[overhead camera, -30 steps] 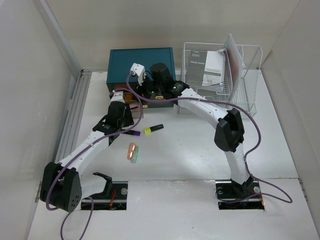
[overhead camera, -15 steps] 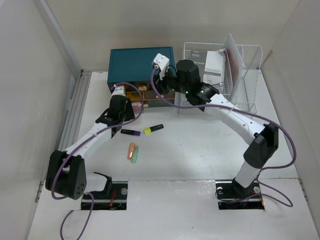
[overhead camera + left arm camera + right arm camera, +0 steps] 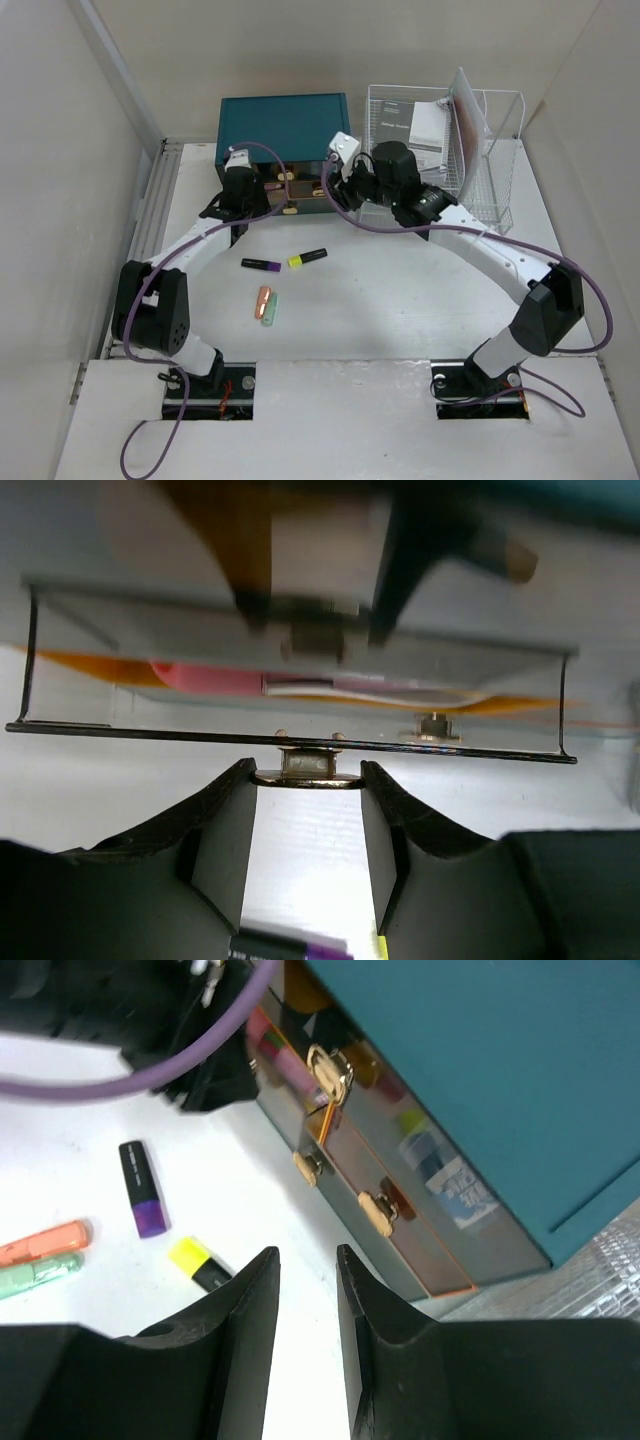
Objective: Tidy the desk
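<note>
The desk [image 3: 400, 290] is a broad, flat, matte white top. It fills the floor of a plain booth whose pale walls [image 3: 60, 150] close it in on the left, far and right. It runs from the arm bases at the near edge out to a teal drawer box [image 3: 283, 125] at the far middle and a white wire rack [image 3: 500, 195] at the far right. On its bare middle lie a purple marker [image 3: 260, 264] and a yellow marker [image 3: 307, 258], near each other. Nearer in, an orange marker [image 3: 264, 302] and a green marker [image 3: 271, 308] lie side by side.

From above, both sets of fingers are hidden under the wrists. The left wrist view is blurred along its top, and the pink and orange things behind the clear drawer front [image 3: 450, 670] cannot be made out. The print on the papers [image 3: 425, 135] in the rack is too small to read.

The left gripper [image 3: 305, 780] pinches a brass knob [image 3: 307, 767] on the drawer front. The right gripper [image 3: 308, 1260] hangs over the desk beside the box, fingers slightly apart, holding nothing.
</note>
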You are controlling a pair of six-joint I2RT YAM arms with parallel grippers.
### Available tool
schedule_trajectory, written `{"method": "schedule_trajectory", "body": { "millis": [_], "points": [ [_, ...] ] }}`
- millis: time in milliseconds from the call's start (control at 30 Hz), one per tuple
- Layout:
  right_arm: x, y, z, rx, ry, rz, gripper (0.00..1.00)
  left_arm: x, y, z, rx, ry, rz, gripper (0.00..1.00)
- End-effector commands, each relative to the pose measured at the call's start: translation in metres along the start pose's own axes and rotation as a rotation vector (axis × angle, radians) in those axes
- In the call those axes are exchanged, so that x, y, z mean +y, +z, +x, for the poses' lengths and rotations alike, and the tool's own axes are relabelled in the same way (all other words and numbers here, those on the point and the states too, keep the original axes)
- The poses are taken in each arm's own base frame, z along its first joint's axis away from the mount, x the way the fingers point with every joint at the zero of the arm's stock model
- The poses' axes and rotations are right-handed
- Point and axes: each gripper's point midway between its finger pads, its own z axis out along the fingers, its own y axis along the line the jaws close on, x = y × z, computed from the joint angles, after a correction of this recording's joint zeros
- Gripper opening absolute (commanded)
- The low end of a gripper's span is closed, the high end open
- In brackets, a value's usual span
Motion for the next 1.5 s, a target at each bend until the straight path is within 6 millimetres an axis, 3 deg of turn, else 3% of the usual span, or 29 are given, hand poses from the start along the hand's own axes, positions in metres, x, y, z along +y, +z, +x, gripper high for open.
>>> {"method": "schedule_trajectory", "body": {
  "millis": [0, 167, 433, 533, 600, 733, 867, 900, 933, 1067, 1233, 1267, 1333, 1367, 1467],
  "points": [
    [0.001, -0.017, -0.024, -0.082, -0.043, 0.006, 0.35, -0.016, 0.007, -0.029, -0.063, -0.039, 0.061, 0.0],
    [0.006, -0.022, -0.014, -0.067, -0.047, -0.007, 0.36, -0.02, 0.015, -0.043, -0.085, -0.042, 0.048, 0.0],
    [0.01, -0.025, -0.001, -0.046, -0.041, -0.013, 0.38, -0.02, 0.025, -0.042, -0.081, -0.041, 0.037, 0.02],
    [0.01, -0.025, -0.001, -0.046, -0.041, -0.013, 0.39, -0.02, 0.025, -0.042, -0.081, -0.041, 0.037, 0.28],
    [0.011, -0.027, 0.0, -0.046, -0.041, -0.013, 0.4, -0.022, 0.016, -0.037, -0.077, -0.051, 0.067, 0.51],
    [0.012, -0.029, 0.001, -0.044, -0.04, -0.014, 0.44, -0.034, -0.008, -0.033, -0.109, -0.049, 0.11, 0.74],
    [0.013, -0.03, 0.003, -0.009, -0.03, -0.024, 0.56, -0.052, -0.028, -0.029, -0.126, -0.057, 0.166, 0.85],
    [0.015, -0.034, -0.001, 0.002, -0.026, -0.038, 0.58, -0.062, -0.035, -0.03, -0.135, -0.061, 0.192, 0.85],
    [0.012, -0.032, 0.007, 0.028, -0.015, -0.036, 0.59, -0.065, -0.036, -0.024, -0.123, -0.066, 0.198, 0.85],
    [0.007, -0.044, -0.005, -0.012, -0.018, -0.038, 0.59, -0.09, -0.05, -0.031, -0.162, -0.074, 0.266, 0.82],
    [0.003, -0.065, -0.01, -0.019, -0.016, -0.016, 0.59, -0.113, -0.039, -0.025, -0.15, -0.051, 0.273, 0.74],
    [0.006, -0.067, 0.0, 0.004, -0.007, -0.022, 0.58, -0.116, -0.032, -0.013, -0.122, -0.036, 0.27, 0.74],
    [0.008, -0.075, 0.003, -0.002, -0.005, -0.028, 0.56, -0.125, -0.028, -0.019, -0.143, -0.04, 0.28, 0.67],
    [0.012, -0.075, 0.014, 0.014, 0.0, -0.032, 0.56, -0.125, -0.021, -0.013, -0.13, -0.035, 0.273, 0.67],
    [0.02, -0.085, 0.016, -0.003, 0.005, -0.05, 0.54, -0.136, -0.016, -0.016, -0.152, -0.026, 0.281, 0.65]
  ]
}}
